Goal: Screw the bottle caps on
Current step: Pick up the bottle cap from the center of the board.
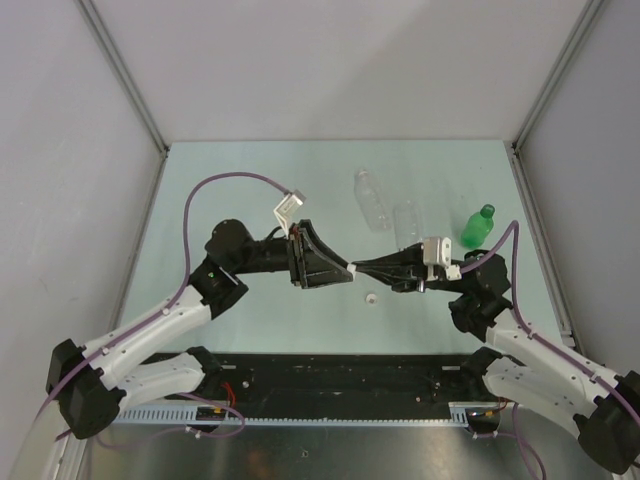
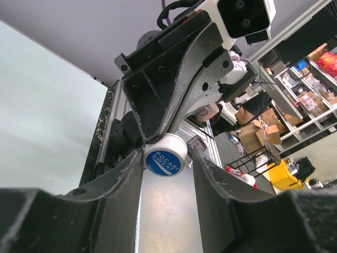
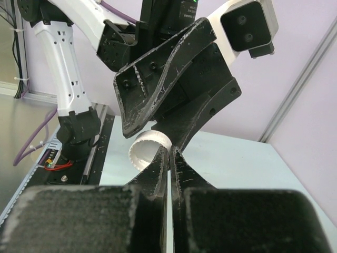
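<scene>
Right gripper [image 3: 169,155] is pinched all the way down on the rim of a white cap [image 3: 143,149], held up in the air between my two arms, above the near middle of the table [image 1: 250,190]. The cap's axis lies roughly level, running along the line between my wrists: blue printed top faces my left camera, open mouth looks back at my right one. Left gripper [image 2: 167,161] is only partway apart and straddles that cap. One finger [image 2: 124,179] looks to be against its ribbed side, while the other finger [image 2: 213,176] shows a sliver of gap, so no firm grip there that I can see. Down on the table just below the meeting point sits a second white cap [image 1: 370,297]. Farther back, a clear bottle [image 1: 372,200] seems to lie flat, its long axis running near-to-far. Another clear bottle [image 1: 408,220] is just beside it, partly behind my right wrist. To the right, the green bottle [image 1: 476,230] stands with its dark green cap [image 1: 487,210] on top.
</scene>
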`<move>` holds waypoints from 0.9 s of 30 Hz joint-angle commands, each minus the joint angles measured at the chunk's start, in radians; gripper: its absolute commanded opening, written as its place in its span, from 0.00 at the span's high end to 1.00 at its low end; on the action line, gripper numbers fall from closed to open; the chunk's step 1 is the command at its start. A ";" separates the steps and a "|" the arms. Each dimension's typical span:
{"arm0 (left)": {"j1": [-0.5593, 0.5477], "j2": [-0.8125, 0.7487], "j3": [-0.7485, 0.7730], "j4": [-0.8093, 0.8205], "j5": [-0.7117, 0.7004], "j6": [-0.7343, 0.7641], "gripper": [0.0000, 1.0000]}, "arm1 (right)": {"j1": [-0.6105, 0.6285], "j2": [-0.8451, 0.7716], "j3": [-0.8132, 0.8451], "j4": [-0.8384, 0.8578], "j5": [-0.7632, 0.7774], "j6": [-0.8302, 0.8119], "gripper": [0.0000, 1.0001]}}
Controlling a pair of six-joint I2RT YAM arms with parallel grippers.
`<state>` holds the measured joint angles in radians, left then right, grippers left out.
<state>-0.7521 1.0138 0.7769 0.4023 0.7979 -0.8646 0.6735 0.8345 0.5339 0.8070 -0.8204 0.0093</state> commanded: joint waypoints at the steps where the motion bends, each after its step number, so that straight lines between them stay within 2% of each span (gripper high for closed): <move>1: 0.000 -0.025 -0.009 0.056 0.035 -0.012 0.55 | 0.008 0.009 0.040 0.054 -0.001 -0.030 1.00; 8: -0.008 -0.017 -0.008 0.073 0.054 -0.019 0.57 | 0.011 0.021 0.040 0.067 -0.001 -0.043 1.00; 14: -0.008 -0.034 -0.016 0.078 0.043 -0.016 0.76 | 0.011 0.007 0.040 0.031 0.035 -0.067 1.00; 15: -0.007 -0.037 -0.018 0.078 0.038 -0.015 0.81 | 0.010 0.004 0.040 0.024 0.049 -0.065 0.96; 16: -0.007 -0.039 -0.020 0.078 0.029 -0.015 0.84 | 0.010 0.001 0.040 0.013 0.066 -0.063 0.87; 17: -0.007 -0.042 -0.023 0.078 0.019 -0.012 0.86 | 0.010 -0.004 0.040 -0.003 0.081 -0.064 0.71; 20: 0.004 -0.052 -0.038 0.078 -0.011 0.001 0.88 | 0.011 -0.034 0.041 -0.094 0.160 -0.067 0.35; 22: 0.020 -0.057 -0.052 0.078 -0.035 0.013 0.89 | 0.011 -0.066 0.042 -0.187 0.256 -0.071 0.22; 27: 0.090 -0.063 -0.103 0.061 -0.102 0.046 0.91 | 0.009 -0.139 0.051 -0.380 0.631 -0.008 0.03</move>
<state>-0.7155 0.9714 0.7071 0.4465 0.7647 -0.8562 0.6853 0.7414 0.5385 0.5903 -0.5293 -0.0425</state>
